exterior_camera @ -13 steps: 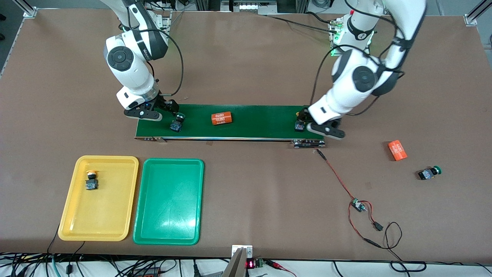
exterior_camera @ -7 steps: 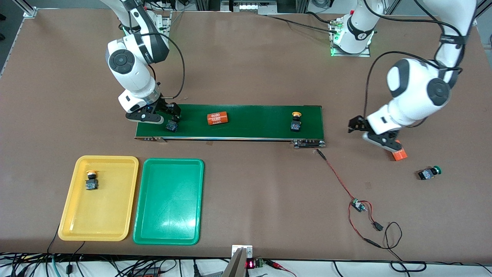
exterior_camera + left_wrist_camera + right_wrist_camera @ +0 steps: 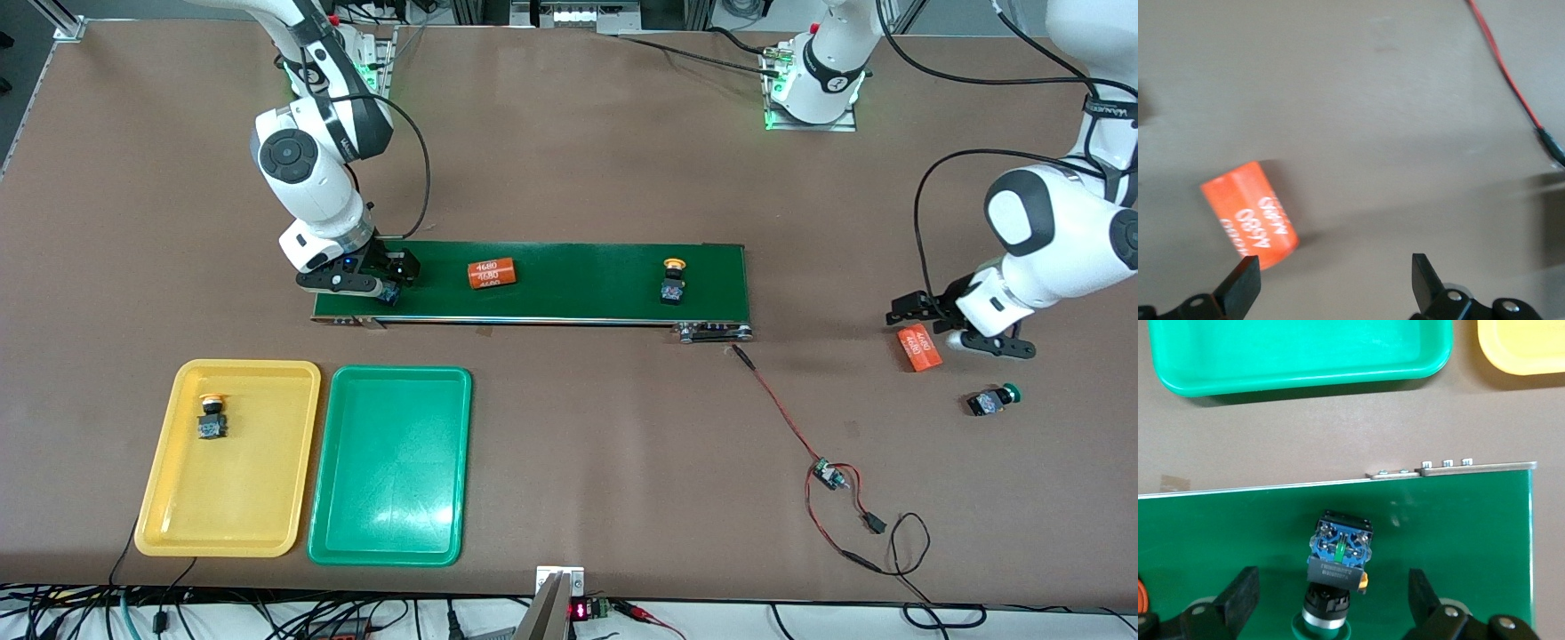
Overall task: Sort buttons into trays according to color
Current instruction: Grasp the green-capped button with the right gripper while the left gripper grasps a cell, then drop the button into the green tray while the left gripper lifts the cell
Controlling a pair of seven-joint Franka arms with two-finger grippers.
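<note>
Yellow tray (image 3: pixel 169 462): near the table's front edge at the right arm's end, long side against the green tray.
Yellow button in tray (image 3: pixel 212 416): lies in the part of the yellow tray farthest from the front camera, orange cap pointing toward the belt.
Right claw (image 3: pixel 384 286): low over the conveyor belt's (image 3: pixel 587 284) end toward the right arm, fingers (image 3: pixel 1238 593) spread wide on either side of a green button, not closed on it.
Green button on belt (image 3: pixel 1337 573): lying on its side on the belt between those fingers (the front view shows only its black body under the claw; the right wrist view shows the green cap and blue terminal face).
Green tray (image 3: pixel 391 467): beside the yellow tray, toward the table's middle, near the front edge, nothing in it.
Orange cylinder on belt (image 3: pixel 492 272): on its side, white print up, just beside the right claw.
Yellow button on belt (image 3: pixel 674 278): near the belt's end toward the left arm, orange cap pointing toward the robots' bases.
Wires (image 3: pixel 836 480): red and black leads run from the belt's corner toward the front edge.
Second orange cylinder (image 3: pixel 919 348): on the bare table at the left arm's end.
Left claw (image 3: pixel 949 327): jaws wide open, holding nothing, just above this cylinder.
Second green button (image 3: pixel 994 399): on its side on the table, nearer the front camera than the cylinder, apart from it.
</note>
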